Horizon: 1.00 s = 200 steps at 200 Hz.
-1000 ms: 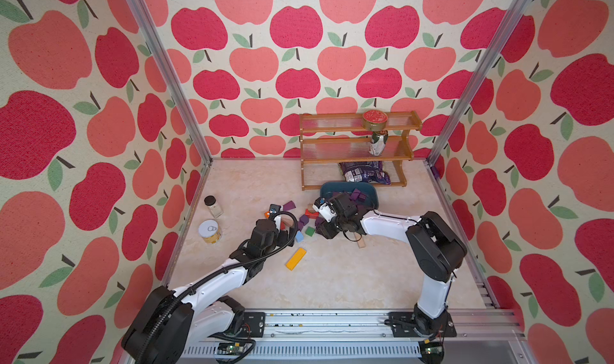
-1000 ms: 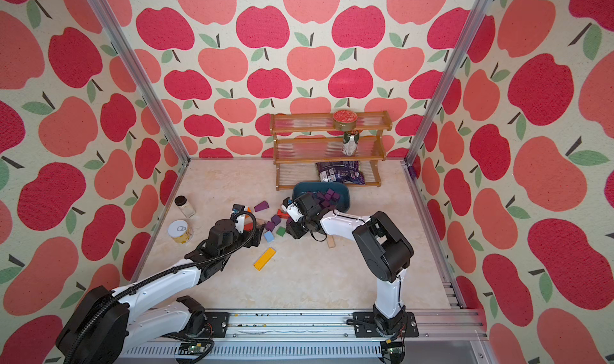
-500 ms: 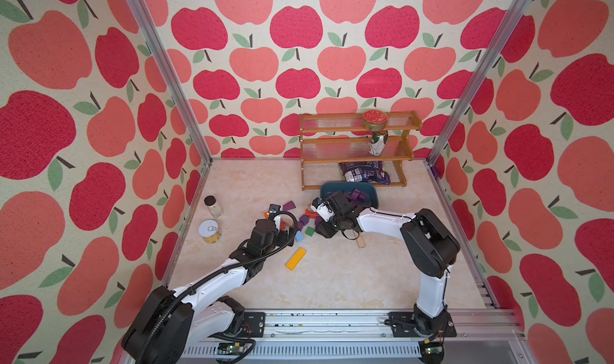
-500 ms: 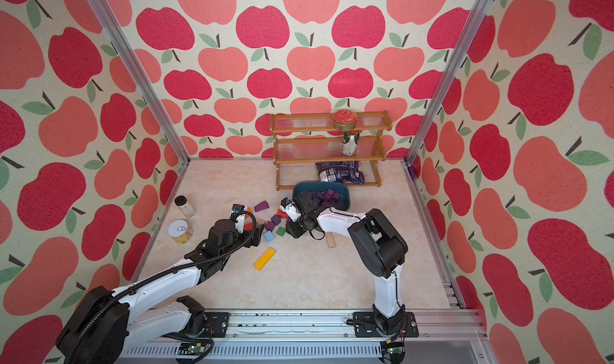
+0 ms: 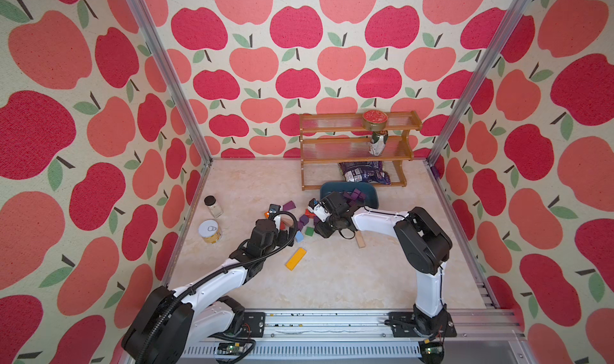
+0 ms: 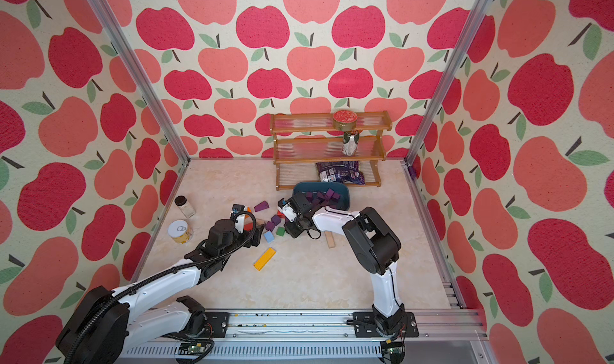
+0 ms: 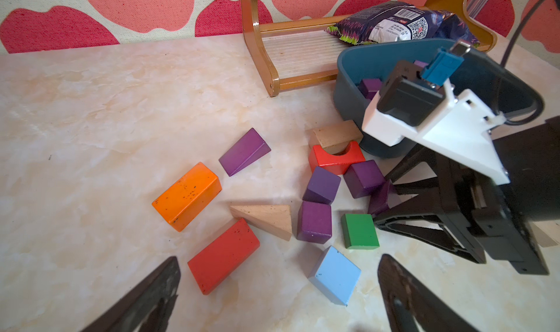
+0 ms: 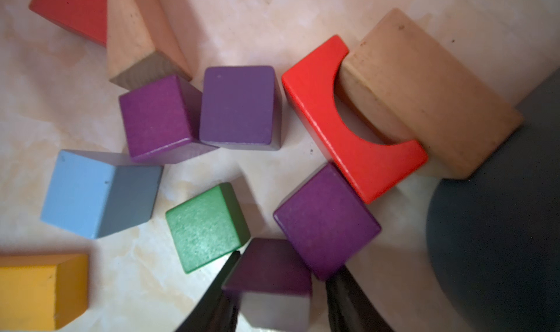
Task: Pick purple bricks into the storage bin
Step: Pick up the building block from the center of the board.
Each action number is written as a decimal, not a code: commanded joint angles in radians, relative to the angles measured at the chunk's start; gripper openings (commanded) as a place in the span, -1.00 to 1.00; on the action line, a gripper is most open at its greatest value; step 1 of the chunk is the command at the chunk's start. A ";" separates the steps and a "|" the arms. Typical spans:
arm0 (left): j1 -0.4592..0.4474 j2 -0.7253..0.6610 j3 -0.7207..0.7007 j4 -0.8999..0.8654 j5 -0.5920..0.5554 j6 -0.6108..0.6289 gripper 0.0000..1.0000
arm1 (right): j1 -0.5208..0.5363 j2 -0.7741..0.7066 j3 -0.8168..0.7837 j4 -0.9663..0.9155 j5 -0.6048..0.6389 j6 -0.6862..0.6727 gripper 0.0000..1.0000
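Purple bricks (image 5: 355, 195) lie in the storage bin (image 7: 345, 103). Just outside it, one purple brick (image 8: 269, 266) is pinched between the narrowed jaws of the right gripper (image 8: 285, 266). More purple cubes (image 7: 315, 223) lie loose among coloured blocks (image 7: 188, 194) on the table (image 7: 91, 103), where the left gripper (image 7: 278, 257) hovers wide open and empty.

Right gripper (image 7: 380, 201) pinching a purple brick (image 7: 382, 197) beside the green cube (image 7: 360, 231) (storage bin (image 7: 348, 82) right behind it), left gripper (image 7: 278, 259) spread wide over the worktop (image 7: 91, 118).
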 commanded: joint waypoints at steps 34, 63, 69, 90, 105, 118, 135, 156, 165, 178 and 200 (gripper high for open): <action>0.007 0.003 0.012 -0.010 -0.010 -0.009 0.99 | 0.016 0.028 0.022 -0.056 0.075 -0.022 -0.26; 0.007 0.002 0.012 -0.011 -0.010 -0.009 0.99 | 0.017 -0.007 -0.002 -0.044 0.087 -0.008 -0.41; 0.008 0.001 0.012 -0.011 -0.010 -0.009 0.99 | 0.017 -0.017 -0.008 -0.040 0.087 -0.003 -0.41; 0.007 0.001 0.012 -0.011 -0.009 -0.009 0.99 | 0.017 -0.055 -0.026 -0.032 0.069 0.019 -0.41; 0.008 0.000 0.012 -0.013 -0.009 -0.009 0.99 | 0.017 -0.081 -0.034 -0.036 0.063 0.035 -0.41; 0.008 -0.001 0.012 -0.013 -0.009 -0.009 0.99 | 0.017 -0.109 -0.035 -0.045 0.062 0.044 -0.41; 0.008 0.001 0.013 -0.013 -0.007 -0.010 0.99 | 0.017 -0.152 -0.033 -0.061 0.072 0.056 -0.41; 0.008 0.000 0.013 -0.013 -0.005 -0.011 0.99 | 0.014 -0.205 -0.029 -0.077 0.083 0.067 -0.41; 0.007 0.000 0.013 -0.013 -0.004 -0.011 0.99 | 0.010 -0.228 -0.025 -0.082 0.087 0.071 -0.41; 0.008 0.001 0.014 -0.013 -0.002 -0.012 0.99 | -0.001 -0.251 -0.011 -0.091 0.091 0.073 -0.41; 0.008 0.003 0.018 -0.019 0.003 -0.012 0.99 | -0.039 -0.261 0.028 -0.104 0.093 0.070 -0.40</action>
